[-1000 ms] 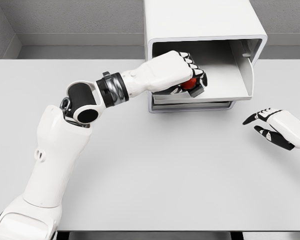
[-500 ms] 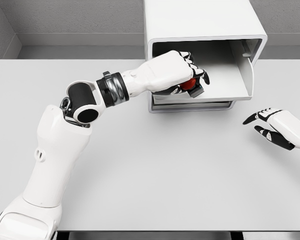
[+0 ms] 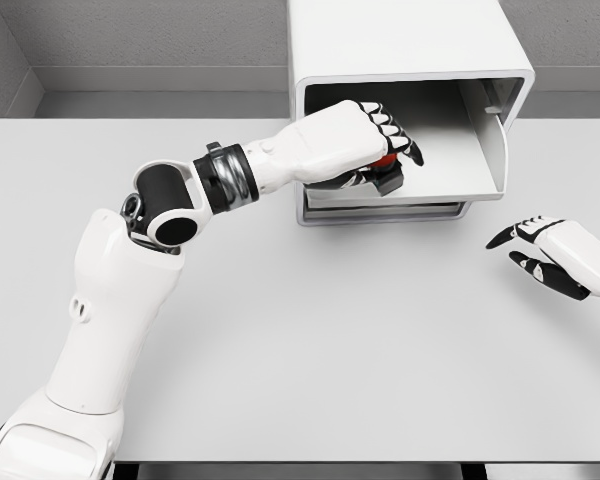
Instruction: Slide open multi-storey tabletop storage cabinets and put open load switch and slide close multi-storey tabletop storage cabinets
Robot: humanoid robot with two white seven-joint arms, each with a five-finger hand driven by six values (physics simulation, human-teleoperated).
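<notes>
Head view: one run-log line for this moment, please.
phase: placing | left hand: opening, letting go of load switch, inside open drawer of storage cabinet | right hand: open, over table, idle

head view (sole camera), high, facing down, table (image 3: pixel 310 350)

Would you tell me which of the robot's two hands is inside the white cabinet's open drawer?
The left hand, reaching over the red switch; the right hand hovers outside above the table.
</notes>
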